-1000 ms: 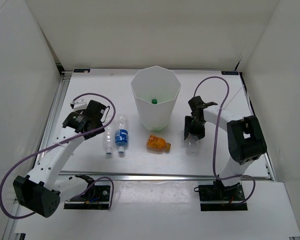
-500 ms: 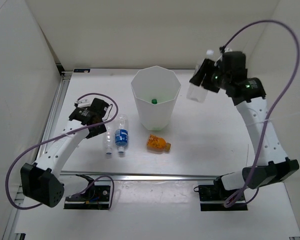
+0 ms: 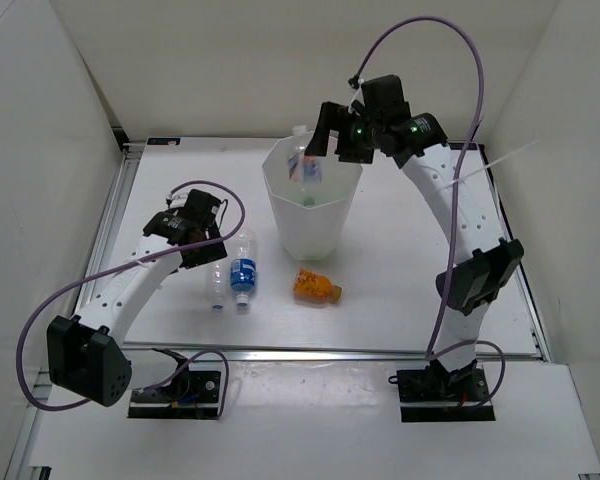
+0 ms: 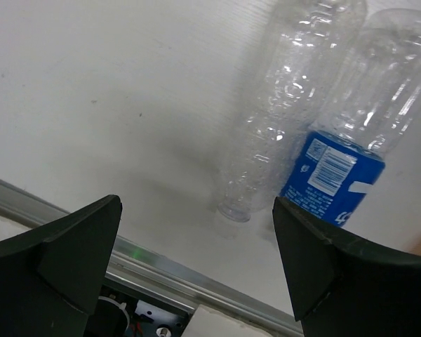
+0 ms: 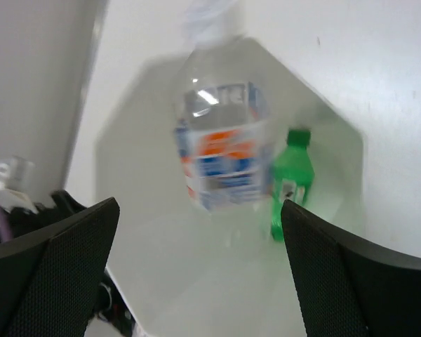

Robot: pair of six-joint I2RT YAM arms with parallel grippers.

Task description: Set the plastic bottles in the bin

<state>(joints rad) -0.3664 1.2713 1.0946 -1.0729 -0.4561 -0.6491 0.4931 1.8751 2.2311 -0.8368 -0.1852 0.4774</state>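
Note:
The white bin [image 3: 325, 228] stands mid-table. My right gripper [image 3: 326, 140] hovers open over its far rim. Just below its fingers a clear bottle with a white label [image 3: 305, 166] is loose in the air, blurred in the right wrist view [image 5: 223, 156], with the gripper [image 5: 200, 242] open above it. A green bottle [image 5: 290, 180] lies inside the bin [image 5: 161, 281]. My left gripper [image 3: 202, 250] is open beside the clear unlabelled bottle [image 3: 216, 282] and the blue-label bottle [image 3: 243, 270]. Both bottles, unlabelled [image 4: 281, 119] and blue-label [image 4: 340, 165], lie beyond the open left gripper [image 4: 196, 246]. A squat orange bottle [image 3: 315, 287] lies in front of the bin.
White walls close the table on three sides. A metal rail [image 4: 196, 277] runs along the table's near edge, close under the left gripper. Purple cables loop from both arms.
The right arm lifted the white-label bottle from the table's right side, swung it over the bin, and opened; the bottle is loose. The left gripper crept slightly toward the two clear bottles.

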